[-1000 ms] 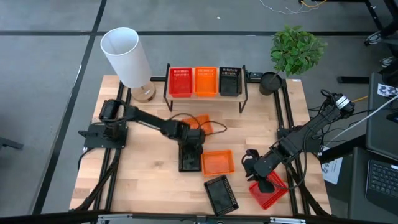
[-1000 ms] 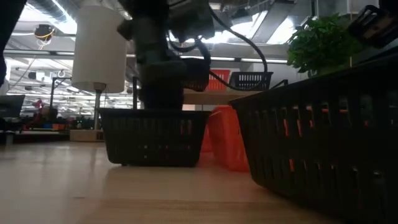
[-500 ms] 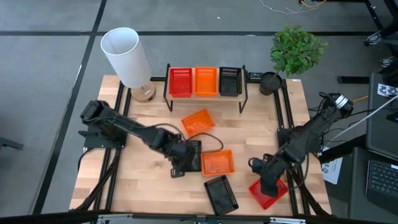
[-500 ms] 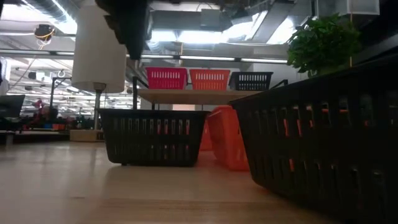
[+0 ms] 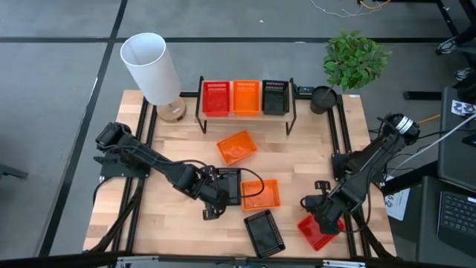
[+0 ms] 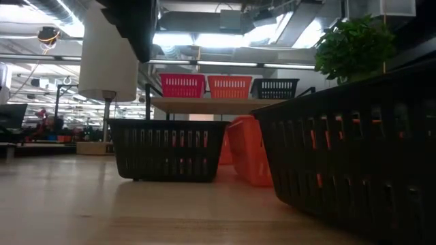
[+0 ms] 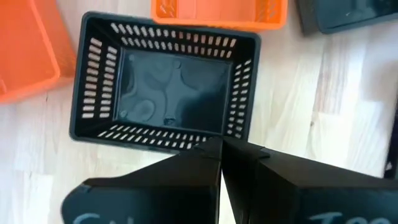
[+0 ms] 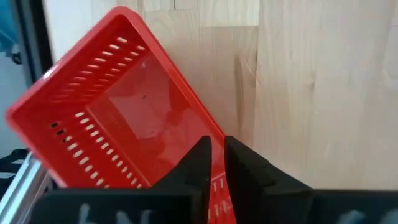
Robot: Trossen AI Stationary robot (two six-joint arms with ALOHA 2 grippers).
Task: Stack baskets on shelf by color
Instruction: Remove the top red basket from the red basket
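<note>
On the shelf (image 6: 204,105) a red basket (image 5: 216,97), an orange basket (image 5: 246,97) and a black basket (image 5: 274,97) stand side by side. On the table lie an orange basket (image 5: 236,147), a black basket (image 5: 229,186) (image 7: 165,93), another orange basket (image 5: 261,194), a second black basket (image 5: 265,231) and a red basket (image 5: 318,232). My left gripper (image 7: 221,144) (image 5: 210,211) hangs shut above the first black basket's near rim and holds nothing. My right gripper (image 8: 216,146) (image 5: 321,216) points down and is slightly open above the red basket at the near right corner. My right gripper is above the red basket's side wall, the one facing the table's middle (image 8: 208,121), with nothing between its two fingers. Both fingers are above the basket. The fingers come from above, pointing down. The basket's bottom lies on the table.
A white lamp (image 5: 152,71) stands at the far left corner and a potted plant (image 5: 353,63) at the far right. Black frame rails run along the table's left and right edges (image 5: 346,186). Bare wood lies between the shelf and the loose baskets.
My left gripper has risen from the black basket and drawn back toward the table's near left, staying shut; the basket has stayed where it was. My right gripper has gone down and to the right over the red basket, tipping to point more steeply down.
</note>
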